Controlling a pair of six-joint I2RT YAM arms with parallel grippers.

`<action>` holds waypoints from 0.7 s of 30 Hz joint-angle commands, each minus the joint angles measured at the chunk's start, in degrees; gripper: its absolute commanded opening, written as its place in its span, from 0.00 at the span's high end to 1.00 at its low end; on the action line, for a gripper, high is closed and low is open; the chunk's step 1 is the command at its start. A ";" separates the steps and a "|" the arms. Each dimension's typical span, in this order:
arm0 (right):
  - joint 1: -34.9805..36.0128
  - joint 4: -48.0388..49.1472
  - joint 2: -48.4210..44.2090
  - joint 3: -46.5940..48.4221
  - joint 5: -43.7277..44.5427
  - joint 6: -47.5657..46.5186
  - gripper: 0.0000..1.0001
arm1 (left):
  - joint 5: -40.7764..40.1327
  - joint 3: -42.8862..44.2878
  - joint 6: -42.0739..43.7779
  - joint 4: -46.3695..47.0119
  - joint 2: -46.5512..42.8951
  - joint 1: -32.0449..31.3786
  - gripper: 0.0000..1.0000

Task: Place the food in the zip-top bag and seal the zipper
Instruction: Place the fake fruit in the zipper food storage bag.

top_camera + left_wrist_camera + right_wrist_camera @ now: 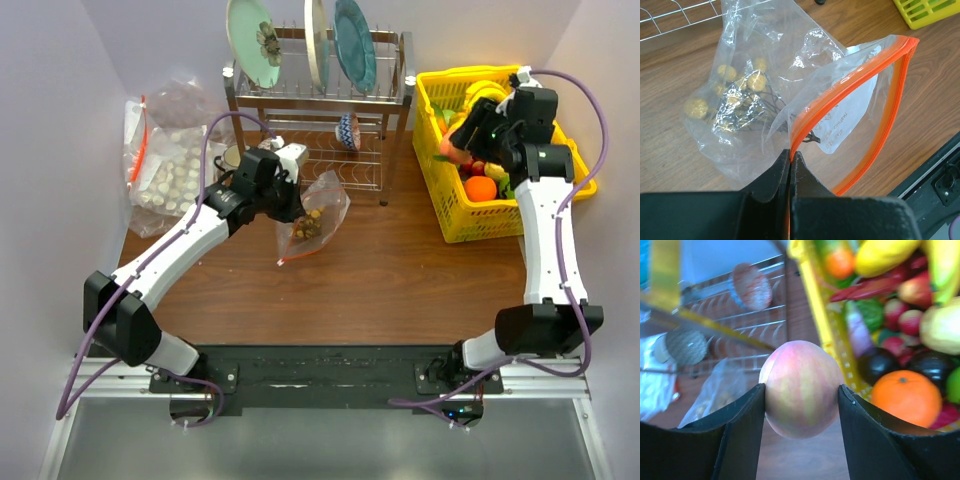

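On the wooden table (pixel 400 270), zip-top bag (pixel 740 55) holding small brown pieces (pixel 756 80), mouth gaping, left gripper (pixel 791 159) clenched on its zipper (pixel 892 110), right gripper (pixel 801 390) grasping a peach (pixel 801 407) above the yellow basket (pixel 470 228) edge

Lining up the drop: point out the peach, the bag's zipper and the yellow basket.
peach (pixel 801 389), right wrist view, middle of its front face.
zipper (pixel 866 70), left wrist view, upper orange strip.
yellow basket (pixel 480 222), top view, near wall.
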 commanded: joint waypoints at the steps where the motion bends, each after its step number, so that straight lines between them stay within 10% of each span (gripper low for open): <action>1: 0.08 4.87 -4.12 -2.28 -16.18 1.06 0.49 | 0.99 1.27 0.92 1.91 0.28 0.37 1.00; 9: 2.54 23.57 -9.58 -18.53 -37.65 12.13 0.51 | 1.16 4.52 0.39 -0.37 3.71 0.37 1.00; 21: 24.33 28.25 -9.14 -27.77 -35.22 8.63 0.53 | 1.43 9.27 0.04 -3.36 6.52 0.37 1.00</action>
